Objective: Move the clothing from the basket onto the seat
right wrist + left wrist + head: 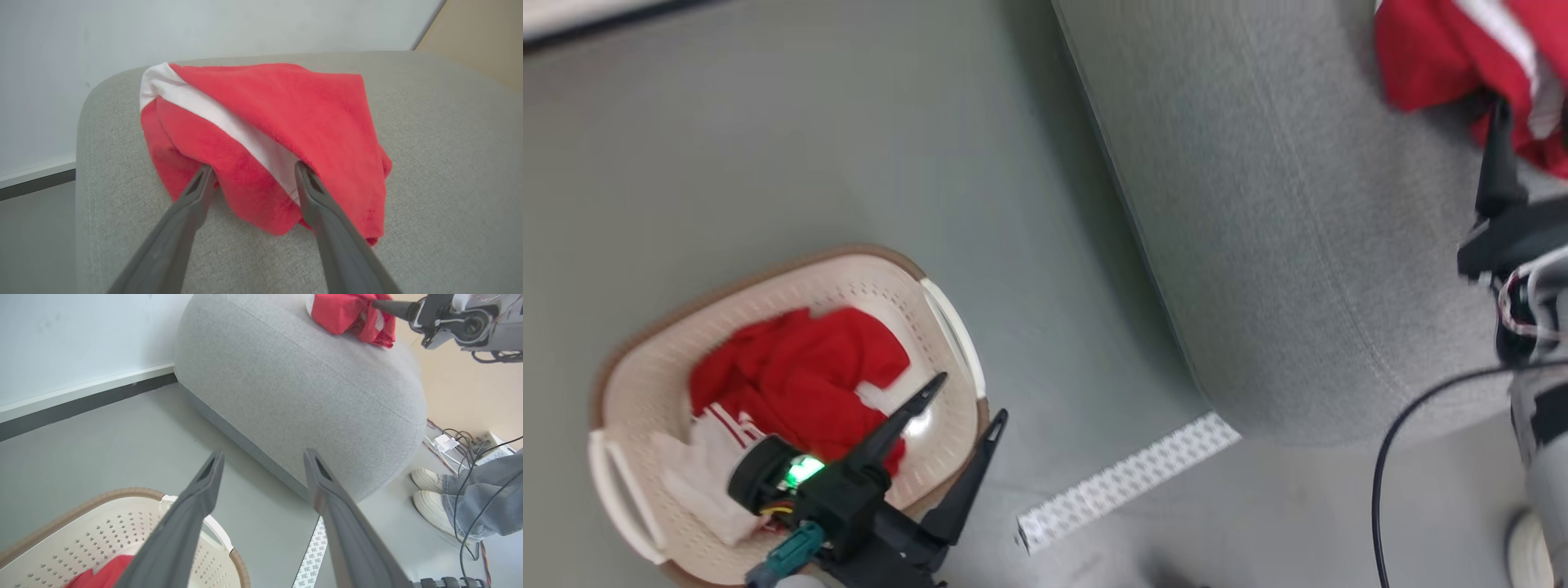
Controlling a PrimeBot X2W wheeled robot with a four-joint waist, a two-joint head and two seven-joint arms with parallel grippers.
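- left gripper [972,398]: two dark fingers spread wide, nothing btw them, empty.
- crumpled bright red garment w/ white stripes [800,376] sits in the cream oval perforated plastic basket w/ brown rim [849,282]. It lies below the left gripper and back toward its wrist, not ahead of the tips. Tips reach past the heap, over the basket's seat-side rim + handle.
- left wrist view: fingers point at the large light grey upholstered seat cushion [310,388]. Red fabric peeks in under the base of one finger, so the garment is under + behind the tips.
- heap has no clear long axis. Basket's long axis runs approx along the finger line.
- right gripper [253,167]: fingers wide apart, not pinching. Second red garment w/ white band [286,122] lies on the seat right at its tips, cloth bulging btw them and touching both.
- nearer arm for the basket garment: left, clearly. Right gripper is well apart from the basket, across the grey floor [809,147].
- judgement: one piece on the seat, one left in the basket. Next move prob. turns on the left gripper pitching tips down and drawing back over the heap. A straight-ahead reach would miss and meet rim/handle.
- risk: soft cloth, so tips may snag the perforated wall or take just a top fold.
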